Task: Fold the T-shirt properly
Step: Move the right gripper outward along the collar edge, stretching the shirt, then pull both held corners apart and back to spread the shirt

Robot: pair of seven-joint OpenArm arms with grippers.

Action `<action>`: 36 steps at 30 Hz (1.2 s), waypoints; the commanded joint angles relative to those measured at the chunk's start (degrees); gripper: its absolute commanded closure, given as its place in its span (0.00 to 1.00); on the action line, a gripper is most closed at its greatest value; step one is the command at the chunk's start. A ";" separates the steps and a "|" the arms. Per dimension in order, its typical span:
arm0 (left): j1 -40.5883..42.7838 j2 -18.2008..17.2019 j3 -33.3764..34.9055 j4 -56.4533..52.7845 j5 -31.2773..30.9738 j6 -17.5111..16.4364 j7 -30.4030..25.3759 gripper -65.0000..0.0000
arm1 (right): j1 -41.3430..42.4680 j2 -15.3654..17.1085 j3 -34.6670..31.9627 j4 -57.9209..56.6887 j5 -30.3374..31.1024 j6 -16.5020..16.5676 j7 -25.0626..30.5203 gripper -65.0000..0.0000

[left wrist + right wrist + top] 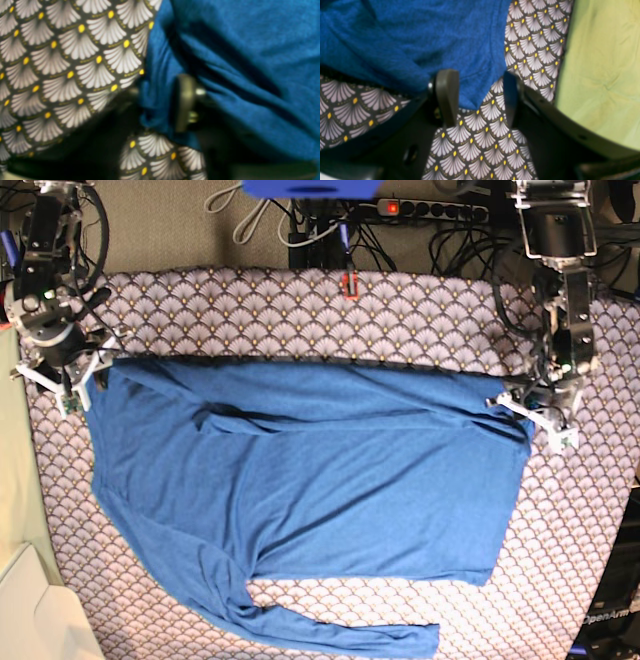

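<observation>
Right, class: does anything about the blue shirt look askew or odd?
Yes: in the base view, one sleeve of the long-sleeved shirt trails out bent past the body, and ridged folds cross its upper part, so it looks uneven.
</observation>
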 commanded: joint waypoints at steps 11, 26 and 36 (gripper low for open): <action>0.64 -1.49 0.26 0.51 -1.12 -0.56 3.10 0.81 | 1.35 0.90 0.39 -5.97 0.25 -0.15 1.55 0.54; 0.91 -1.84 -0.18 0.86 -0.77 -0.56 3.10 1.00 | -2.07 0.72 0.21 -9.58 0.25 -0.07 10.87 0.54; 0.82 -1.84 -0.18 0.78 -0.68 -0.56 3.10 1.00 | -2.34 0.54 0.21 -10.02 0.34 6.26 10.95 0.54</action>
